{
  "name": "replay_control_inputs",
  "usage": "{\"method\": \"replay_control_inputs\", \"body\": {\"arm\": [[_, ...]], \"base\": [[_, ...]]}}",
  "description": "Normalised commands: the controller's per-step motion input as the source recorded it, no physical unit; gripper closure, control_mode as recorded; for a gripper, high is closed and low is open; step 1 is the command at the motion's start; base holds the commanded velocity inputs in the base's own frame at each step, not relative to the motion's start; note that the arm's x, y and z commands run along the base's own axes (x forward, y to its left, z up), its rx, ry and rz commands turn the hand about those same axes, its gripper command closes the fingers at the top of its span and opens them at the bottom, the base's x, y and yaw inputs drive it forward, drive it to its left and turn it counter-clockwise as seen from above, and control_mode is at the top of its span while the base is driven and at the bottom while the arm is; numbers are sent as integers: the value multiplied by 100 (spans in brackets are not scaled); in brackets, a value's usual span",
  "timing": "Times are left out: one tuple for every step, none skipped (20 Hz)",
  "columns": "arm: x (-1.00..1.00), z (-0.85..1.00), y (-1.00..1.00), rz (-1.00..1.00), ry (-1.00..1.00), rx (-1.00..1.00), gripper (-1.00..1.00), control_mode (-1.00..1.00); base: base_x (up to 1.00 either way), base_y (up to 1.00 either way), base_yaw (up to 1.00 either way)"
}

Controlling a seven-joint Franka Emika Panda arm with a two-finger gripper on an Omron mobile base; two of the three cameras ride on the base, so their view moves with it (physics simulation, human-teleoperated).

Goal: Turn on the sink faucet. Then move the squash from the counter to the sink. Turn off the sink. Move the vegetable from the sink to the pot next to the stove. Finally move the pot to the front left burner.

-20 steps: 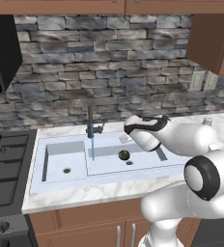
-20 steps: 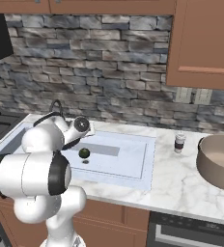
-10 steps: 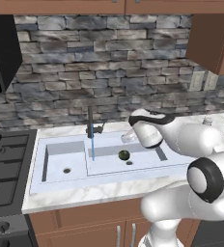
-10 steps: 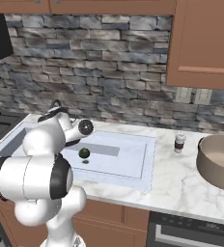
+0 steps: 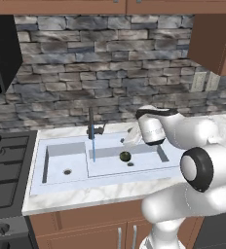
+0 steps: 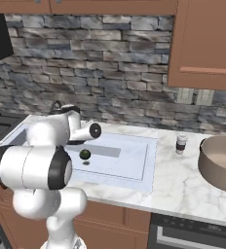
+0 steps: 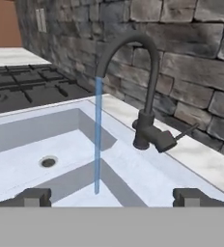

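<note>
Squash (image 5: pixel 125 156), round, dark green, sits in smooth pale sink (image 5: pixel 61 153).

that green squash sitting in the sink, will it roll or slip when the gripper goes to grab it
The squash looks round like a ball, so a nudge would probably send it rolling across the flat sink floor. Water is running from the faucet, so its skin may be wet and slippery. It looks rigid, not squashy.

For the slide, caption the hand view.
Open gripper facing the running sink faucet, water streaming into the sink.
</note>
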Motion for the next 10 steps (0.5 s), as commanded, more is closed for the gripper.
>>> {"method": "replay_control_inputs", "body": {"arm": [[29, 8, 3, 29, -3, 0, -100, -100], [31, 8, 3, 29, -3, 0, -100, -100], [25, 16, 0, 28, -5, 0, -100, -100], [27, 8, 0, 30, -6, 0, -100, -100], [21, 12, 0, 29, -8, 0, -100, -100], [19, 13, 0, 27, -9, 0, -100, -100], [19, 1, 0, 24, -6, 0, -100, -100], [3, 0, 0, 17, -5, 1, -100, -100], [3, 0, 0, 14, -3, 3, -100, -100], [0, 0, 0, 7, 0, 4, -100, -100]], "base": [[0, 0, 0], [0, 0, 0], [0, 0, 0], [0, 0, 0], [0, 0, 0], [0, 0, 0], [0, 0, 0], [0, 0, 0], [0, 0, 0], [0, 0, 0]]}}
